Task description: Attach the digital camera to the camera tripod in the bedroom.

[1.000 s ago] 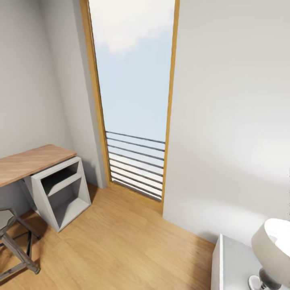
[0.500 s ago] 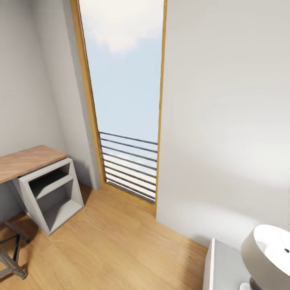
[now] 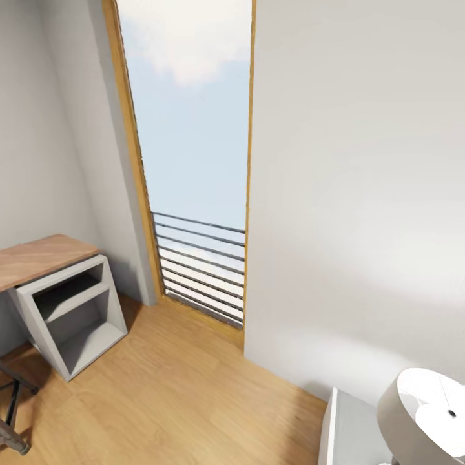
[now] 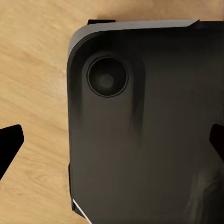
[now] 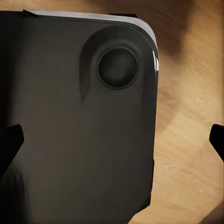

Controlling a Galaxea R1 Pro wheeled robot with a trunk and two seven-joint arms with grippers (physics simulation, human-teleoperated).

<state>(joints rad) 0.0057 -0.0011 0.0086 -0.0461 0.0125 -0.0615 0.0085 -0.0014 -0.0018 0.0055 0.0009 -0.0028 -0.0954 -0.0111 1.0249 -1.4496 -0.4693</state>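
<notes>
Facing bare wood floor [image 3: 187, 394] between desk [image 3: 39, 258] and window [image 3: 194, 161]

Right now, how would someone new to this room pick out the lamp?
Start at the tall wood-framed window with dark rails across its foot, then follow the white wall rightward and down. On a pale grey cabinet in the head view's lower right corner stands the lamp, the one thing there with a round shade.

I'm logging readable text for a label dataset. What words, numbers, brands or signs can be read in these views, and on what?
None: no readable text on the desk, the window's railing, the lamp shade, the wall or the dark base panels in either wrist view.
</notes>
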